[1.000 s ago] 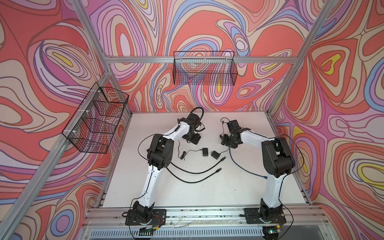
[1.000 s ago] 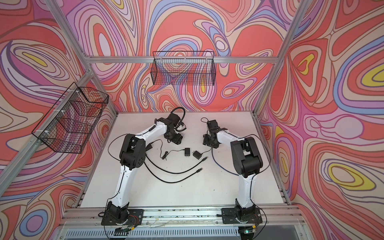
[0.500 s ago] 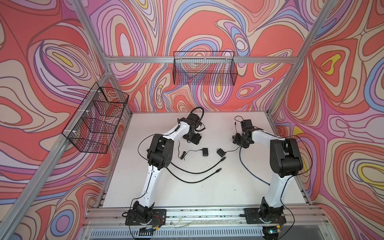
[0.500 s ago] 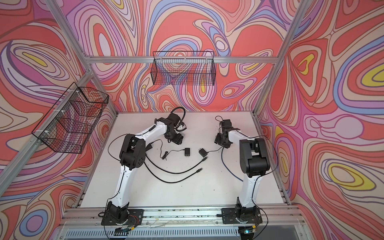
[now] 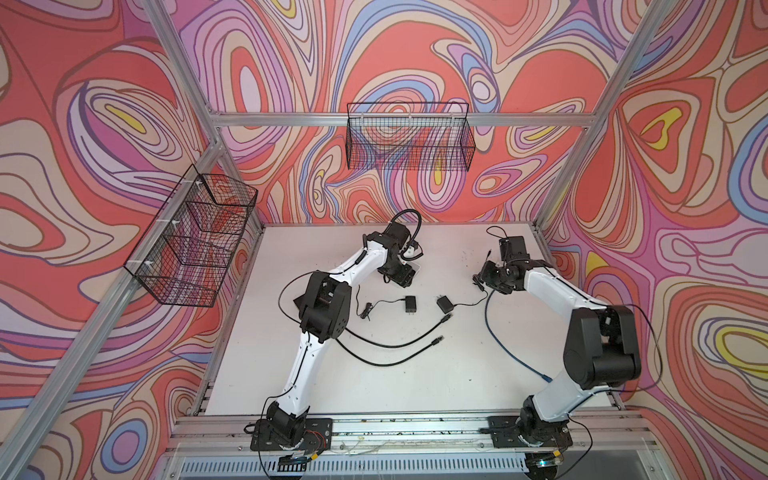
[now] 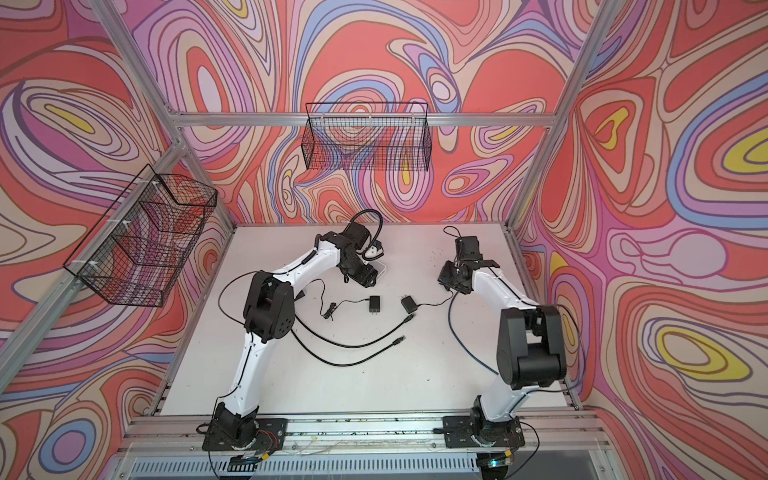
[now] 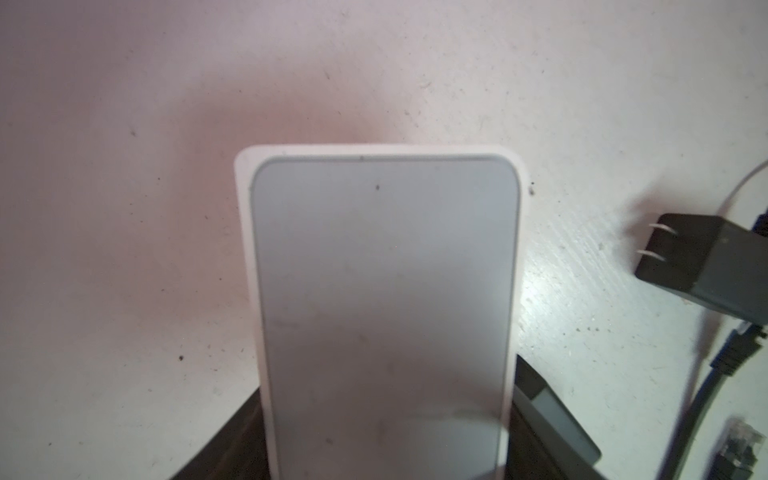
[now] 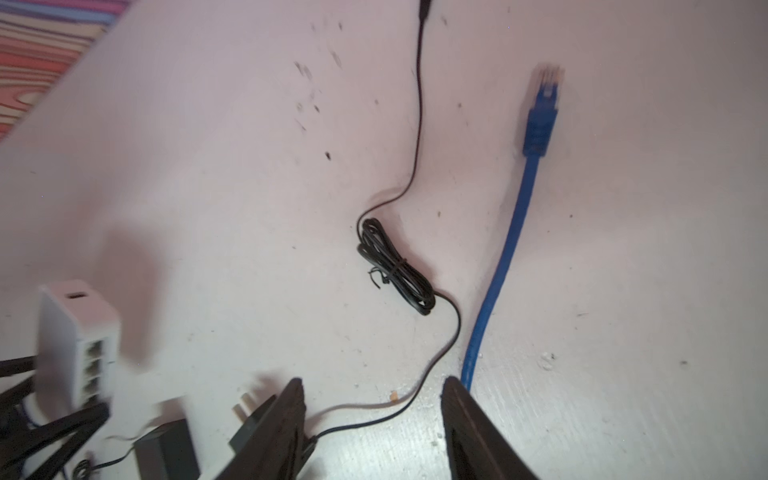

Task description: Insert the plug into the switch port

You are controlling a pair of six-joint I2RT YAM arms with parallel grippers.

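Note:
My left gripper [image 7: 386, 449] is shut on the white switch [image 7: 382, 291], which is held flat above the table. In both top views only a white corner of the switch [image 5: 415, 266] [image 6: 380, 269] shows under that gripper [image 5: 405, 272]. The right wrist view shows the switch [image 8: 75, 332] with its row of ports [image 8: 93, 368] facing my right side. The blue cable [image 8: 505, 257] lies on the table with its plug [image 8: 543, 99] beyond my right gripper [image 8: 372, 382]. That gripper [image 5: 482, 282] is open low over the table, holding nothing. The cable runs past one fingertip.
A thin black wire [image 8: 415, 399] from a black power adapter [image 5: 444, 303] crosses between my right fingers, with its tied bundle [image 8: 395, 266] just beyond. A second adapter [image 5: 409, 305] and two black cables [image 5: 386, 345] lie mid-table. Wire baskets [image 5: 409, 141] hang on the walls.
My right gripper has swung to the right, away from the switch, and the blue cable has shifted right too. The nearer adapter has shifted slightly right. My left arm and the switch have moved slightly up and to the right.

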